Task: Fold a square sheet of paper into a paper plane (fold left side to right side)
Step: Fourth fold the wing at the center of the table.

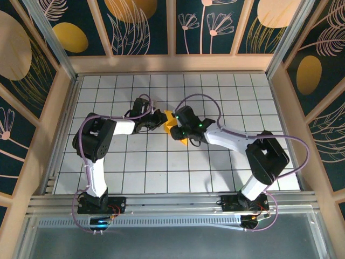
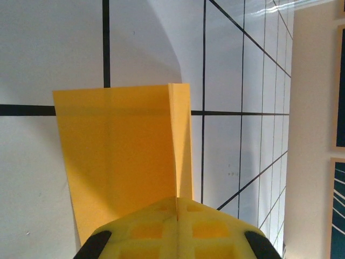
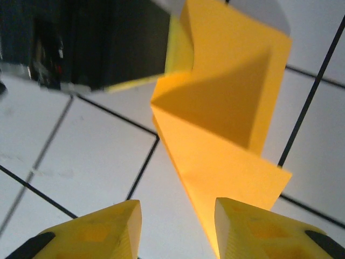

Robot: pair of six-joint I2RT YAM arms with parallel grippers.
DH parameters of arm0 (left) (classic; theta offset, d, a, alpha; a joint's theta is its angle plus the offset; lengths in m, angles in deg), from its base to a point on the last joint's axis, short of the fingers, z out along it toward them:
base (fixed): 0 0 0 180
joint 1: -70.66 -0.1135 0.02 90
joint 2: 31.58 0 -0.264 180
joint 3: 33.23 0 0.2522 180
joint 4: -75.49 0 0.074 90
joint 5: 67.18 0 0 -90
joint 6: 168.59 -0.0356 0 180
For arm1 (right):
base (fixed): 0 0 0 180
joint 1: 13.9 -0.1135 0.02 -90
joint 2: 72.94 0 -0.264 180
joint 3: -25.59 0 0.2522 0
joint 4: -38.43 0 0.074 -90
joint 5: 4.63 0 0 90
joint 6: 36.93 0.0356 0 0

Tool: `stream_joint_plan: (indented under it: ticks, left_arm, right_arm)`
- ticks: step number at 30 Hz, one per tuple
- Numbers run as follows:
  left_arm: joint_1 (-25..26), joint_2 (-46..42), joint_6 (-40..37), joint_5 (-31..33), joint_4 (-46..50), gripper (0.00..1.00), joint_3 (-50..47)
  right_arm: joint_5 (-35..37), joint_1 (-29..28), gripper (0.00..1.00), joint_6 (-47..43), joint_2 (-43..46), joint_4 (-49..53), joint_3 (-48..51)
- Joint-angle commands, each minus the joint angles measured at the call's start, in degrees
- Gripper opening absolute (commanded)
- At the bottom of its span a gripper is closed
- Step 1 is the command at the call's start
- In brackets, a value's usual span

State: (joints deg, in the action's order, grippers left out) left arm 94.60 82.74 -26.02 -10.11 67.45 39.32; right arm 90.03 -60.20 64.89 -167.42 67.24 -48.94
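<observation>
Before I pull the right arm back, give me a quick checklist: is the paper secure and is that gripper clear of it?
1. Left gripper shut on the sheet of paper: ok, closed on its near edge.
2. Right gripper open: ok, bare table shows in the gap.
3. Paper free of the right gripper's fingers: cannot tell; its edge runs right beside one of them.
4. Paper lying flat: not ok; it stands up in bent folds.
5. Fold edges lined up: cannot tell.
</observation>
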Motion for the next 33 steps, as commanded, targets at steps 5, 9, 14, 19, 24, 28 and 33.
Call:
stream_joint_plan:
  ticks: [5, 9, 14, 19, 24, 28, 33]
  left_arm:
    - [0.8, -1.7, -0.3, 0.6, 1.7, 0.04, 0.5]
    - [0.9, -1.9, -0.2, 0.7, 1.9, 0.04, 0.5]
    - [1.3, -2.2, 0.0, 0.7, 2.1, 0.03, 0.7]
    - [1.3, -2.8, 0.1, 0.6, 2.2, 0.03, 1.0]
    - [1.3, -3.5, 0.0, 0.6, 2.7, 0.03, 1.2]
    - [1.4, -3.7, 0.2, 0.5, 2.6, 0.03, 1.4]
    - [1.5, -3.7, 0.2, 0.2, 2.6, 0.03, 1.2]
  right_arm:
    - [13.8, -4.6, 0.46, 3.4, -6.3, 5.4, -2.2]
    - [17.0, -5.4, 0.46, 3.9, -8.5, 4.8, -2.5]
    - [18.6, -5.4, 0.45, 3.6, -9.5, 3.5, -2.5]
    - [18.4, -5.5, 0.44, 2.8, -10.7, 2.9, -2.8]
    - [18.0, -5.5, 0.44, 2.6, -11.2, 1.9, -2.6]
    - [17.9, -5.5, 0.44, 2.5, -11.3, 1.4, -2.2]
    - [17.8, -5.5, 0.41, 2.4, -11.3, 0.8, -2.0]
